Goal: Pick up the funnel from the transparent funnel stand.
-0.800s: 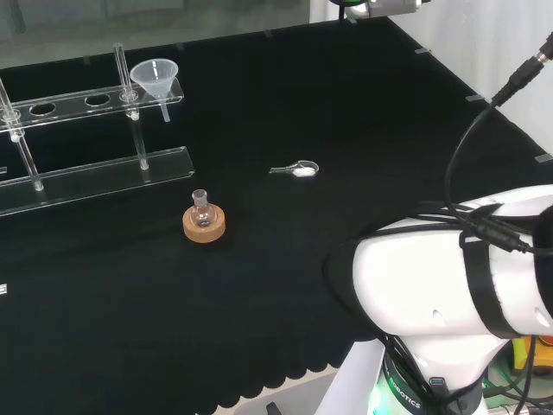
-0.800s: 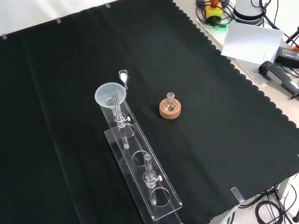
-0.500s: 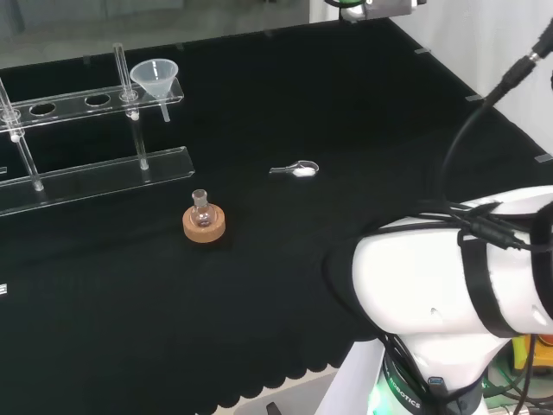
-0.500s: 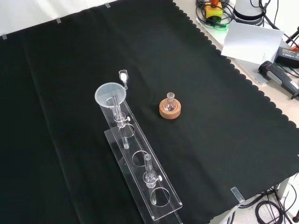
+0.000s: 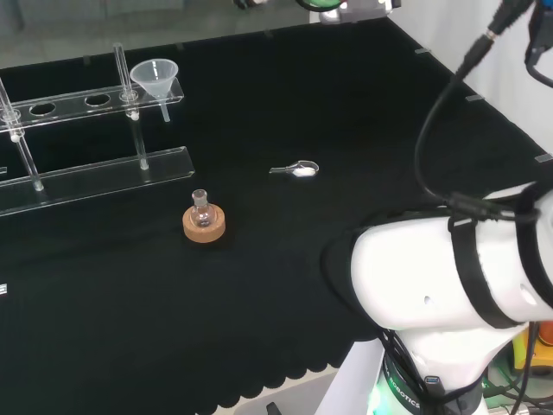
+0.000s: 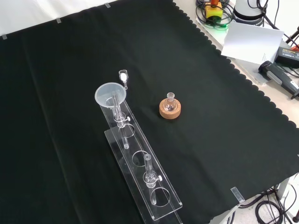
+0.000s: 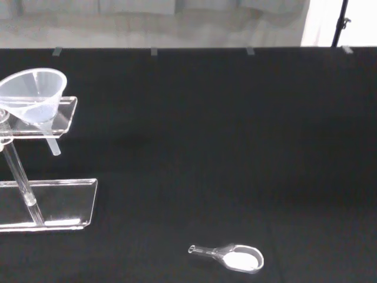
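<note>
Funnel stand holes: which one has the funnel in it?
The end hole of the funnel stand, farthest from the camera in the front view, nearest the spoon. The funnel sits there; the other holes are empty.

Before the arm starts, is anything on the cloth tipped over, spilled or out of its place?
Nothing stands out. The funnel sits upright in the end hole of the clear stand, the small flask stands upright on its cork ring, and the little spoon lies flat with its white powder still in the bowl.

You see the clear funnel sitting upright in the end hole of the transparent funnel stand, spout hanging below.
</note>
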### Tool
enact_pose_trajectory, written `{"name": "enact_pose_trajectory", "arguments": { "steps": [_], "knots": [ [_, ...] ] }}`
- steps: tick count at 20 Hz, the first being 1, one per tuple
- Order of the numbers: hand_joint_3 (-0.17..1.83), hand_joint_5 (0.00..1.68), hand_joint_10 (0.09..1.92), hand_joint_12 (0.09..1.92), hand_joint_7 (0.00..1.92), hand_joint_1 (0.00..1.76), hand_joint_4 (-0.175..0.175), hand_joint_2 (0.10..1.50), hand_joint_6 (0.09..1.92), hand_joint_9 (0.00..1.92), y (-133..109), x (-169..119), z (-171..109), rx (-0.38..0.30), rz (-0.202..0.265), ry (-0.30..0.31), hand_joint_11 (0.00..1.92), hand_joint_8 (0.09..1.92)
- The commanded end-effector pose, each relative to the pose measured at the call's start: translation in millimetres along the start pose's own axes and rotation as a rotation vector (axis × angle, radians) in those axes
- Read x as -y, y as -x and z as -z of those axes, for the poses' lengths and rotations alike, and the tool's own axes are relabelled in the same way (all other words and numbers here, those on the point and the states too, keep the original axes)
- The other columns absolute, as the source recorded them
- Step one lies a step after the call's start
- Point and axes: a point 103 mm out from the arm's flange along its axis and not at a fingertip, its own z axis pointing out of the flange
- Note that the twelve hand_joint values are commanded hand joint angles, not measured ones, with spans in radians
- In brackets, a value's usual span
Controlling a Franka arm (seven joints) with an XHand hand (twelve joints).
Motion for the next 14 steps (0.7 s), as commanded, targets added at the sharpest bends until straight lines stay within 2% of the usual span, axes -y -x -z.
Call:
{"name": "enact_pose_trajectory", "arguments": {
  "steps": [1, 2, 3, 6, 10, 14],
  "knots": [
    [0.04, 0.0, 0.09, 0.27, 0.0, 0.25, 0.079, 0.63, 0.09, 0.0, -54.0, -39.9, -22.3, -0.016, 0.066, -0.022, 0.0, 0.09],
    [0.03, 0.0, 0.09, 0.13, 0.0, 0.25, 0.081, 0.63, 0.09, 0.0, -55.8, -46.1, -24.0, -0.027, 0.083, -0.013, 0.0, 0.09],
    [0.03, 0.0, 0.09, 0.09, 0.0, 0.24, 0.085, 0.62, 0.09, 0.0, -59.7, -53.1, -25.4, -0.035, 0.097, -0.006, 0.0, 0.09],
    [0.01, 0.0, 0.09, 0.09, 0.0, 0.24, 0.091, 0.6, 0.09, 0.0, -68.2, -73.8, -31.0, -0.064, 0.128, 0.016, 0.0, 0.09],
    [0.0, 0.0, 0.09, 0.09, 0.0, 0.23, 0.089, 0.58, 0.09, 0.0, -83.7, -105.1, -41.3, -0.085, 0.172, -0.008, 0.0, 0.09],
    [0.0, 0.0, 0.09, 0.09, 0.0, 0.22, 0.063, 0.58, 0.09, 0.0, -92.4, -130.2, -46.8, -0.094, 0.195, -0.018, 0.0, 0.09]
  ]
}}
